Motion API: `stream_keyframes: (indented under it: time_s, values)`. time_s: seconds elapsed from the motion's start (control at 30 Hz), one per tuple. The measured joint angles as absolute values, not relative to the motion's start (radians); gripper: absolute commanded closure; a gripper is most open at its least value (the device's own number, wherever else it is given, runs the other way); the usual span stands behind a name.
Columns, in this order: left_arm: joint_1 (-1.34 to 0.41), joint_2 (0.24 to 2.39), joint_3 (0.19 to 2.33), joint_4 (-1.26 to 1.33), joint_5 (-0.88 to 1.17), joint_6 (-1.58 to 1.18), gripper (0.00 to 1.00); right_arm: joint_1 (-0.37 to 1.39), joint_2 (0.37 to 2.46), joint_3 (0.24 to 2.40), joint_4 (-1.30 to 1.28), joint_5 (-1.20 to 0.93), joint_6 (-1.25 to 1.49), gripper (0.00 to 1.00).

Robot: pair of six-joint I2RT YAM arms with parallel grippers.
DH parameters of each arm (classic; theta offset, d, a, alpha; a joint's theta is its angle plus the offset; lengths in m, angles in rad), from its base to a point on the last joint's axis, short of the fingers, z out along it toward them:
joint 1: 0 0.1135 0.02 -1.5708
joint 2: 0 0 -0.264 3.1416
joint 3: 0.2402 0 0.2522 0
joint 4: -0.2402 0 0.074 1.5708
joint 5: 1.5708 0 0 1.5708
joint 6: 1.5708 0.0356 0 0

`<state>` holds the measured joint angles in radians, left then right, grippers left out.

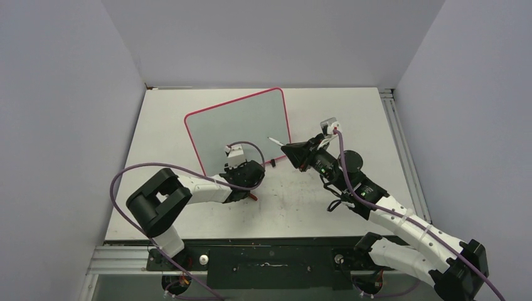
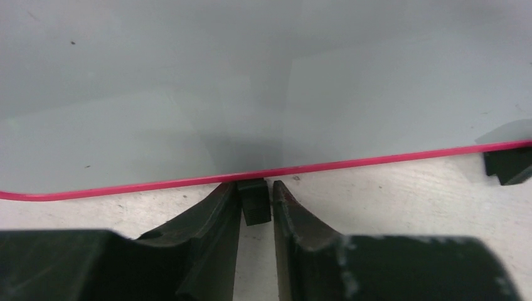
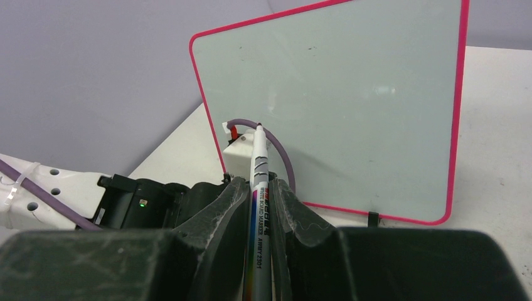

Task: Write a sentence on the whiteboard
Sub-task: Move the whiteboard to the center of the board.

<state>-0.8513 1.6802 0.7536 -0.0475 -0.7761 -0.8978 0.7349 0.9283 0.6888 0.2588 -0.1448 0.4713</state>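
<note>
The whiteboard (image 1: 241,125) (image 2: 251,81) (image 3: 351,106) stands upright on its long edge, pink frame all round. No sentence shows on its grey face. My left gripper (image 1: 233,170) (image 2: 256,194) sits low on the table at the board's bottom edge. One black foot (image 2: 254,200) lies between its jaws, which stand narrowly open with a thin gap on the right side. My right gripper (image 1: 295,152) (image 3: 260,188) is shut on a white marker (image 1: 279,143) (image 3: 259,163), uncapped. The marker's tip points at the board from the right and stays short of its face.
The board's second foot (image 2: 508,164) (image 3: 373,219) rests on the scuffed tabletop. A small red piece (image 1: 252,196) lies beside the left wrist. A metal rail (image 1: 395,132) runs along the table's right side, and grey walls close in left, back and right.
</note>
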Motion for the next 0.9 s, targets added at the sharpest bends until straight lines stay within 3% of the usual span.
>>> stream_keyframes:
  time_s: [0.4, 0.7, 0.9]
  values:
    - [-0.908, 1.540, 0.713, -0.081, -0.595, -0.881, 0.36, 0.736, 0.911, 0.689, 0.244, -0.131, 0.468, 0.95]
    - [-0.909, 1.270, 0.702, -0.160, -0.508, -0.802, 0.24, 0.741, 0.885, 0.690, 0.224, -0.115, 0.466, 0.95]
    - [-0.862, 1.069, 0.797, -0.355, -0.378, -0.668, 0.21, 0.743, 0.867, 0.698, 0.203, -0.098, 0.455, 0.95]
